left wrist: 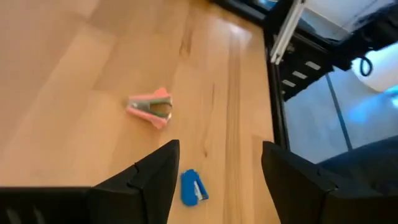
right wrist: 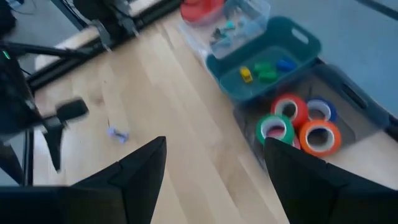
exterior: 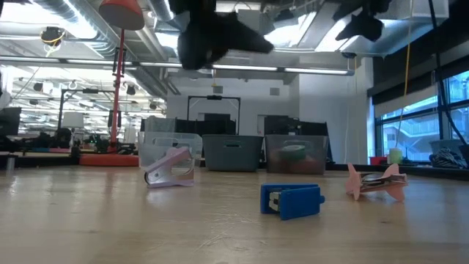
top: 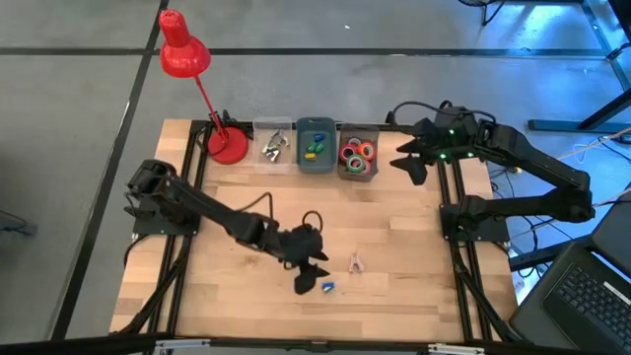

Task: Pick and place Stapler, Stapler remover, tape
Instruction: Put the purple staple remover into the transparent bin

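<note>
Fingers of my left gripper (left wrist: 214, 180) are standing apart with nothing between them, and I am hovering them above the wooden table (top: 237, 177), just over the small blue stapler (left wrist: 193, 187) lying on its side near the front edge. Taking that stapler as my landmark, the pink staple remover (left wrist: 151, 107) is lying just beside it, a little farther toward the bins and toward my right arm's side, not touching it. Well beyond the stapler, along the back edge of the table, three bins are sitting in a row: a clear bin (top: 273, 144) holding small metal-looking pieces, a teal bin (top: 315, 145) holding little coloured blocks, and a grey bin (right wrist: 348, 99) holding the tape rolls (right wrist: 298, 127), red-orange, green and one with blue-purple, packed against each other. My right gripper (right wrist: 214, 171) is hanging in the air far from the stapler, beside the grey bin at the back right corner, its fingers spread and holding nothing. A red desk lamp (top: 184, 57) is standing at the back left, its base just beside the clear bin.
</note>
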Controlling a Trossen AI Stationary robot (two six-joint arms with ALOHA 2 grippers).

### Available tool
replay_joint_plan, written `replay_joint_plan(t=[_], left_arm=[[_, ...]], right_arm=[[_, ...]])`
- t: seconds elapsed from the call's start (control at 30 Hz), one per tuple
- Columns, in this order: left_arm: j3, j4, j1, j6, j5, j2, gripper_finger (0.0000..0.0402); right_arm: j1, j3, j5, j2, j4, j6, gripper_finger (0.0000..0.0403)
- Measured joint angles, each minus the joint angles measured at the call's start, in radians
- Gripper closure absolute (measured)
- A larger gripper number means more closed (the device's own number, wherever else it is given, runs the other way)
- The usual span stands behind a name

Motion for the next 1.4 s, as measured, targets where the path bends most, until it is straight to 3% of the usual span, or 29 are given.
replay_joint_plan(t=[0.17, 0.6, 1.07, 1.27, 1.4], left_arm=[[0.018, 0.034, -0.035, -0.067, 0.017, 0.093, 0.0190], [0.165, 0.033, -0.072, -0.032, 0.046, 0.326, 0.0203], [0.167, -0.025, -0.073, -0.015, 0.022, 0.349, 0.0203], [0.167, -0.036, -0.073, -0.024, 0.023, 0.349, 0.0184], [0.165, -0.080, -0.056, -0.108, 0.085, 0.316, 0.0171]], right_arm=[[0.000, 0.000, -0.018, 0.002, 0.038, -0.028, 0.0130], [0.000, 0.000, -0.071, 0.002, 0.033, -0.033, 0.0130], [0.000, 0.000, -0.080, 0.002, 0.034, -0.028, 0.0130], [0.000, 0.000, -0.081, 0.002, 0.034, -0.027, 0.0130], [0.000, 0.001, -0.098, 0.002, 0.031, -0.027, 0.0130]])
